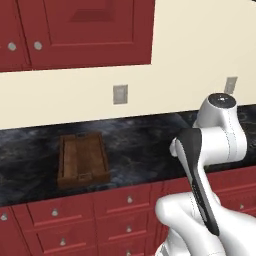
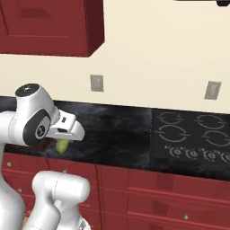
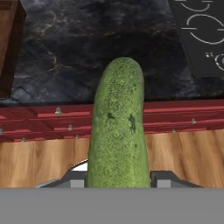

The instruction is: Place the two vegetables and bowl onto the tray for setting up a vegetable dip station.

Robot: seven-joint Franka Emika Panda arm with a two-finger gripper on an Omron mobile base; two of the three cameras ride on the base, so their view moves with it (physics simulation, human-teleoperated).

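Green cucumber (image 3: pixel 117 127) sits clamped between the gripper (image 3: pixel 117 181) fingers, jaws part-closed on it, held above the counter (image 1: pixel 140 145) edge; empty wooden tray (image 1: pixel 82 159) lies well left; swing left, lower it lengthwise along the slats, release low so it can't roll.

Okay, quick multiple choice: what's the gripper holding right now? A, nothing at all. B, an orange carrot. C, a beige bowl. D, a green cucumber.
D: in the hand view a green cucumber sticks out from between the gripper's finger tips, and its pale green end pokes out below the hand in the right base view.
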